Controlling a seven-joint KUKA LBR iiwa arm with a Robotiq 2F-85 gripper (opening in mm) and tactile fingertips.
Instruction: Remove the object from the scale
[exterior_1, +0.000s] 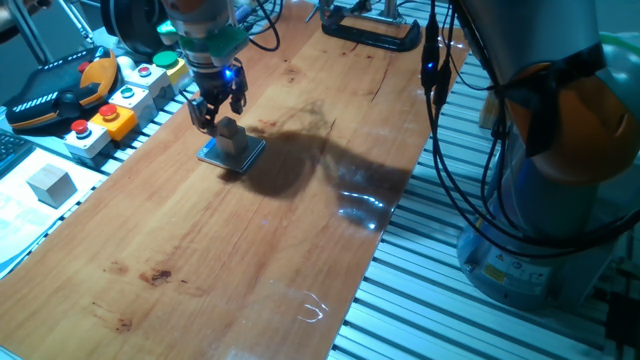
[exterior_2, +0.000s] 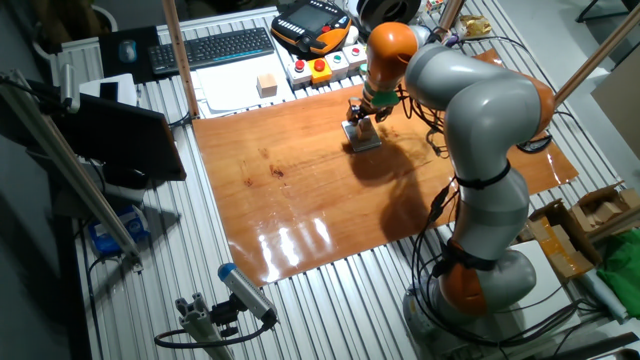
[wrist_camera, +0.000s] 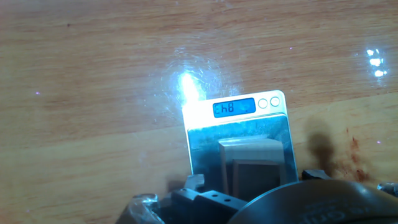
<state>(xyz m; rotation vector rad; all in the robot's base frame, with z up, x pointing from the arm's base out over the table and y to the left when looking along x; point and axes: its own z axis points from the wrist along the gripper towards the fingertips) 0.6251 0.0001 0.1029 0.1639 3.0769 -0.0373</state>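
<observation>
The scale (exterior_1: 214, 155) is a thin square pad lying on the wooden table. It also shows in the other fixed view (exterior_2: 365, 143). In the hand view the scale (wrist_camera: 205, 143) has a lit blue display. A small grey cube (exterior_1: 232, 136) stands on its top, seen also in the other fixed view (exterior_2: 360, 129) and in the hand view (wrist_camera: 252, 163). My gripper (exterior_1: 219, 108) hangs just above the cube, with its jaws apart to either side of it and wider than it. The gripper (wrist_camera: 255, 179) holds nothing. It shows over the scale in the other fixed view (exterior_2: 361, 112) too.
Button boxes (exterior_1: 112, 118) and a teach pendant (exterior_1: 55, 92) sit along the table's left edge, close to the scale. A loose block (exterior_1: 50, 184) lies on paper beside them. A black clamp (exterior_1: 370, 30) is at the far end. Cables (exterior_1: 440, 120) hang on the right.
</observation>
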